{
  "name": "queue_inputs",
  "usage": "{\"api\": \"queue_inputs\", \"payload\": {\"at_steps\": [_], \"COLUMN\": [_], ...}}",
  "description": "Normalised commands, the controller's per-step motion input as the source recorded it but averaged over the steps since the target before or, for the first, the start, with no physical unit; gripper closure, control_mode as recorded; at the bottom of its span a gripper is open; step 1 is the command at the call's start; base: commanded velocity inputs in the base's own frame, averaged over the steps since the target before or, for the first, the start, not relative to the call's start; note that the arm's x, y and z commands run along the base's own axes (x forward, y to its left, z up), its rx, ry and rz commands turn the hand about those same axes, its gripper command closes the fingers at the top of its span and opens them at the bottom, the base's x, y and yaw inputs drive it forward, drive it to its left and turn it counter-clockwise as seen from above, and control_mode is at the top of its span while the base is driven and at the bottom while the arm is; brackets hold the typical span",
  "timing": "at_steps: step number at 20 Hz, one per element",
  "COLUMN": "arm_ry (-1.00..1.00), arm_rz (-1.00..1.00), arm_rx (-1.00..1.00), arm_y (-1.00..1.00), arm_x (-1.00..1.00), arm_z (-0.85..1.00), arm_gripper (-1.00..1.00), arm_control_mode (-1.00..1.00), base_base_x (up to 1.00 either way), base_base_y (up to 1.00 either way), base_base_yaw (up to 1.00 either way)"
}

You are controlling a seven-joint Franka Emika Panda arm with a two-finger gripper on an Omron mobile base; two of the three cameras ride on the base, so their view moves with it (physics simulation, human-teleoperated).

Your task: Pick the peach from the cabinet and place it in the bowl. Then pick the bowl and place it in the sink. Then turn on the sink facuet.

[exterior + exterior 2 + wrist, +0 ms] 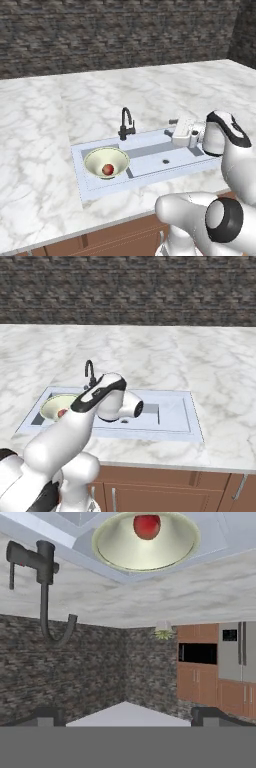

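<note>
The pale cream-green bowl [95, 158] [50, 405] [117, 549] sits in the left basin of the grey-white sink [167, 152] [172, 411]. Inside the bowl lies the small reddish peach [107, 170] [62, 413] [147, 526]. Behind the sink's middle stands the black gooseneck faucet [126, 124] [90, 373] [45, 587]. My gripper [174, 130] [127, 717] hovers over the right basin and points left, level with the faucet. It is open and holds nothing. The hand view is rolled upside down. The cabinet is below the counter.
Marble counter [45, 150] [220, 386] surrounds the sink, with a dark stone wall [115, 30] behind it. Brown drawer fronts [150, 488] run below the counter edge. Far off in the hand view stand wooden units with a microwave [197, 653] and a fridge [240, 652].
</note>
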Motion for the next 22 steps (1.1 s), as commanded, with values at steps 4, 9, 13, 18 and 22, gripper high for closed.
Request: {"api": "queue_inputs", "payload": {"at_steps": [4, 9, 13, 18, 22], "arm_ry": [0.00, 0.00, 0.02, 0.03, 0.00], "arm_rz": [0.00, 0.00, -0.03, -0.04, -0.01], "arm_rx": [0.00, 0.00, 0.00, 0.00, 0.00], "arm_y": [0.33, 0.00, 0.10, 0.11, 0.12], "arm_x": [0.44, 0.37, 0.58, 0.54, 0.23], "arm_z": [-0.20, -0.28, -0.24, -0.19, -0.18], "arm_gripper": [-1.00, -1.00, -1.00, -1.00, -1.00], "arm_control_mode": [-1.00, -1.00, -1.00, -1.00, -1.00], "base_base_x": [0.00, 0.00, 0.00, 0.00, 0.00], "base_base_y": [0.00, 0.00, 0.00, 0.00, 0.00], "base_base_yaw": [0.00, 0.00, 0.00, 0.00, 0.00]}}
